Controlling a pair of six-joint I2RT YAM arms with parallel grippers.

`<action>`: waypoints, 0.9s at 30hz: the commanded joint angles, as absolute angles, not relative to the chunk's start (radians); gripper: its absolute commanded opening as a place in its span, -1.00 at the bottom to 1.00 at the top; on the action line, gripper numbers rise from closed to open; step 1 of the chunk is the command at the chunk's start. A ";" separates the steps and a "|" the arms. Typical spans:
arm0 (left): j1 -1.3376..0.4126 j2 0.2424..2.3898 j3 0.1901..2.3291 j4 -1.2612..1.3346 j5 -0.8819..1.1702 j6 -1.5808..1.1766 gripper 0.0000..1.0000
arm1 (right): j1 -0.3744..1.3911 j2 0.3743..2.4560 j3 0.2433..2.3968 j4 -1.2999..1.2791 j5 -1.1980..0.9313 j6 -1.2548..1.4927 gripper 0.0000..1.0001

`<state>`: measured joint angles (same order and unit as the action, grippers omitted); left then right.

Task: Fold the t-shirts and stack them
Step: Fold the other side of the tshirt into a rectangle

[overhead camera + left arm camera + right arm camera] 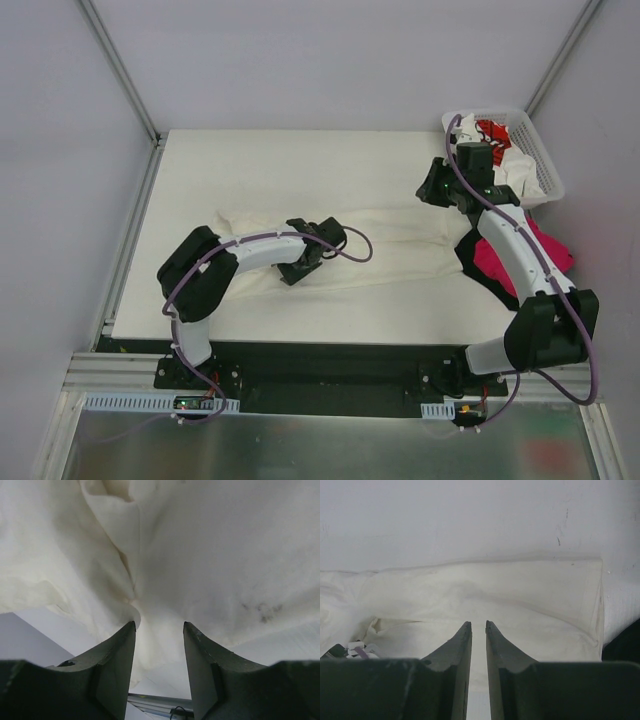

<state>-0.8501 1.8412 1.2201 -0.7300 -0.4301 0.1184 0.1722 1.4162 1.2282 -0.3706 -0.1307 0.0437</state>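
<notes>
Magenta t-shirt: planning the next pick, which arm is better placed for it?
Probably right: the magenta t-shirt lies beneath the right arm, while the left gripper sits far across on the cream t-shirt.

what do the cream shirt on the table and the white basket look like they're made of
Cream t-shirt: soft knit cloth, probably cotton, matte; it wrinkles and bunches, and shows a stitched hem.
Basket: likely rigid white plastic; its open lattice walls hold a crisp shape. It is too small here to judge its sheen.

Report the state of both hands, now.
Left hand: open, fingers apart against the cream t-shirt.
Right hand: almost shut, empty and raised above the cream t-shirt.
</notes>
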 commanded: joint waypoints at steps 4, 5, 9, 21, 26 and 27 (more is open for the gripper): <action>-0.856 1.891 1.229 -0.703 -0.497 0.112 -0.19 | 0.161 1.370 1.224 -0.347 -0.117 0.026 -0.60; -0.856 1.893 1.235 -0.701 -0.506 0.112 -0.18 | 0.160 1.376 1.224 -0.347 -0.117 0.023 -0.60; -0.851 1.888 1.264 -0.696 -0.538 0.126 -0.18 | 0.160 1.388 1.224 -0.350 -0.121 0.025 -0.60; -0.798 1.876 1.269 -0.669 -0.618 0.135 -0.18 | 0.158 1.401 1.220 -0.350 -0.129 0.023 -0.61; -0.793 1.882 1.262 -0.658 -0.629 0.130 -0.18 | 0.160 1.391 1.215 -0.350 -0.123 0.020 -0.60; -0.793 1.882 1.262 -0.654 -0.627 0.133 -0.18 | 0.160 1.391 1.215 -0.350 -0.123 0.021 -0.60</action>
<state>-0.7944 1.8942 1.2579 -0.6601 -0.5961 0.1230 0.1658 1.4055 1.2263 -0.3706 -0.1272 0.0357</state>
